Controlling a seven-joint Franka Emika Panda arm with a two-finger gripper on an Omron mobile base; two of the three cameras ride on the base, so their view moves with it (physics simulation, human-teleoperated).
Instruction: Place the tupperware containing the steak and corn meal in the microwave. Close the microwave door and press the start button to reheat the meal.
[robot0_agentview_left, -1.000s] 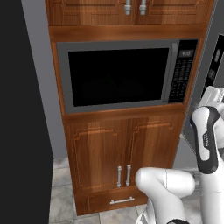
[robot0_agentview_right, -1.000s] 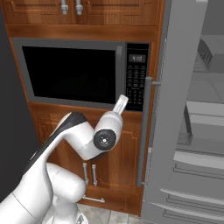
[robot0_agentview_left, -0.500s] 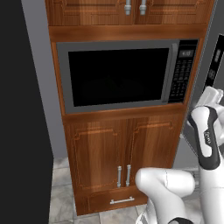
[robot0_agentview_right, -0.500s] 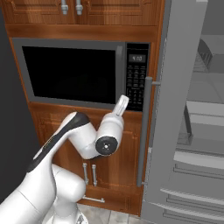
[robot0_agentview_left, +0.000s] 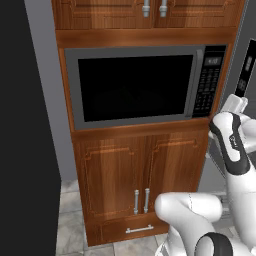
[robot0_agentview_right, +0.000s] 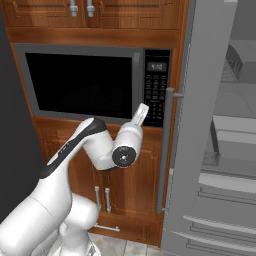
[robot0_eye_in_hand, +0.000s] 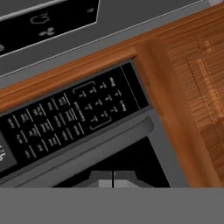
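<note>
The microwave (robot0_agentview_left: 135, 87) is built into the wooden cabinet wall, its door (robot0_agentview_right: 80, 85) closed, the glass dark and nothing visible through it. The tupperware and the steak and corn meal are hidden. My gripper (robot0_agentview_right: 142, 110) points up at the lower end of the black keypad strip (robot0_agentview_right: 156, 92), close in front of it. From the left base camera the gripper (robot0_agentview_left: 235, 104) sits just right of the keypad (robot0_agentview_left: 209, 80). In the hand view the keypad (robot0_eye_in_hand: 74, 118) and the door's bar handle (robot0_eye_in_hand: 87, 148) lie ahead, and the gripper (robot0_eye_in_hand: 113, 179) is shut on nothing.
A tall grey fridge stands right of the microwave with its door (robot0_agentview_right: 200, 125) swung open and a long handle (robot0_agentview_right: 165, 150) near my hand. Brown cabinet doors (robot0_agentview_left: 140, 175) are below the microwave. A dark wall (robot0_agentview_left: 25, 125) bounds the left.
The wrist has shifted right and the hand has edged up and closer to the keypad. The microwave door stays closed.
</note>
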